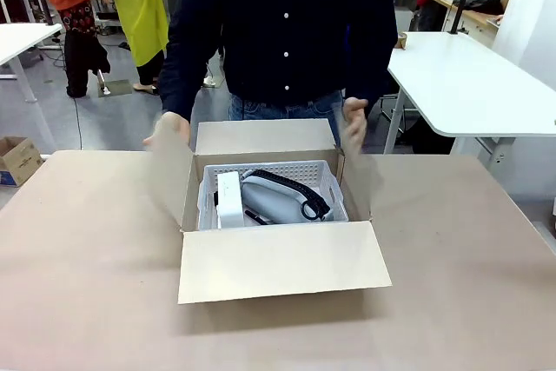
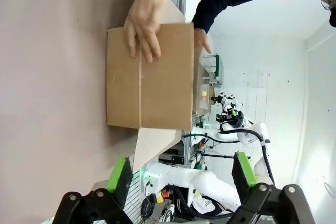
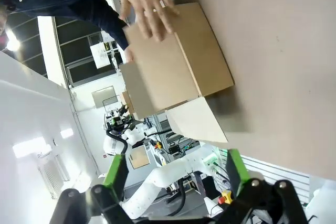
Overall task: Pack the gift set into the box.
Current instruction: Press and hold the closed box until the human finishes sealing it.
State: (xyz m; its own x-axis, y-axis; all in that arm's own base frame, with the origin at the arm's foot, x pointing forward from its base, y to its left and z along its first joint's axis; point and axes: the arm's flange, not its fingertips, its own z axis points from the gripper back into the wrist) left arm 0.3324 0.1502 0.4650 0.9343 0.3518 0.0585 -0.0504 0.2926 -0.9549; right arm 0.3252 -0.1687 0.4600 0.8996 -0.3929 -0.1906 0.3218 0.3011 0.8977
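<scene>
Both gape wide and hold nothing: the left end effector [image 2: 181,174] and the right end effector [image 3: 174,174]. We see the box [image 1: 282,262] ahead of each, in its wrist frame's upper half, and we judge both about equally near. At the front frame's centre the basket [image 1: 323,171] sits inside it, long axis left-right, with a person's hand [image 1: 169,130] on each side flap [image 1: 174,180].

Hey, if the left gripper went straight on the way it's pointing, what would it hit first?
Most likely the box, on its side panel, which lies straight ahead of the open left gripper. The person's hand rests farther along that panel. Depth is hard to judge.
</scene>
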